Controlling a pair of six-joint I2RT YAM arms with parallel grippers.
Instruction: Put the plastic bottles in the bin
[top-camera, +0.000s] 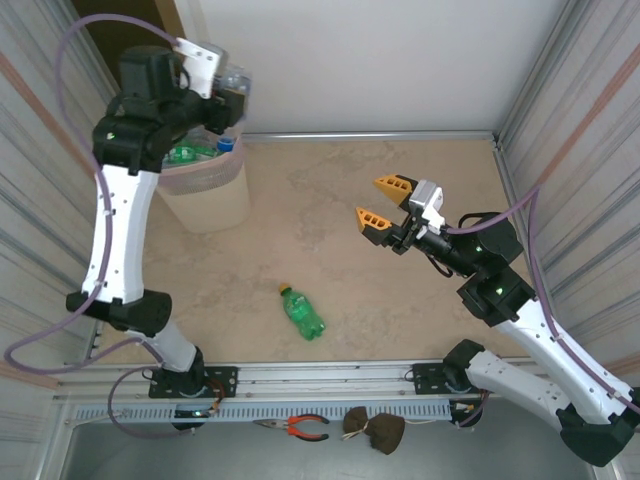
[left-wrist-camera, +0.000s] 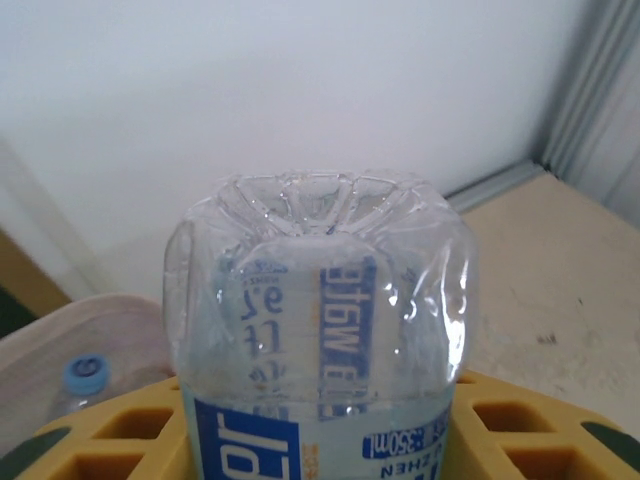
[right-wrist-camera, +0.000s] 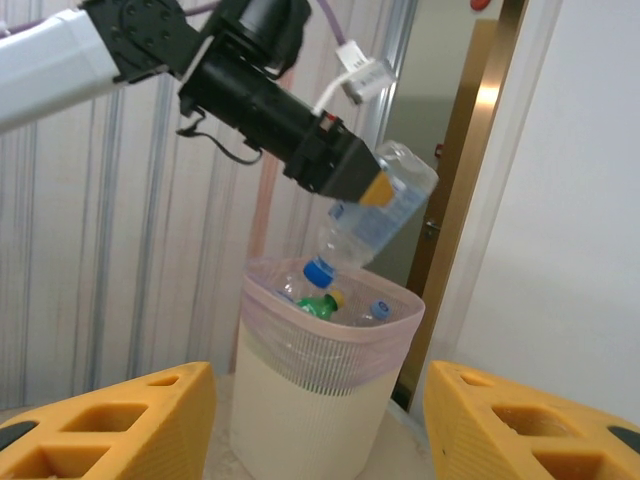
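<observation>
The left fingers (right-wrist-camera: 372, 188) are clamping a clear blue-labelled water bottle (right-wrist-camera: 385, 220), tilting it cap-down just above the bin (right-wrist-camera: 320, 400), where other bottles are lying. A good release is waiting until the cap is pointing well inside the pink-lined rim, so nothing is glancing off. The right fingers (top-camera: 392, 183) are hovering apart and empty over the tabletop (top-camera: 420, 320), where a green bottle (top-camera: 302, 312) is lying

Bright, even indoor light, table (top-camera: 330, 200) beside the right gripper (top-camera: 372, 200) evenly lit, white wall (left-wrist-camera: 300, 90) beyond the left gripper (right-wrist-camera: 372, 186) washed out, glints on its clear bottle (left-wrist-camera: 320, 300), label slightly soft close up.
</observation>
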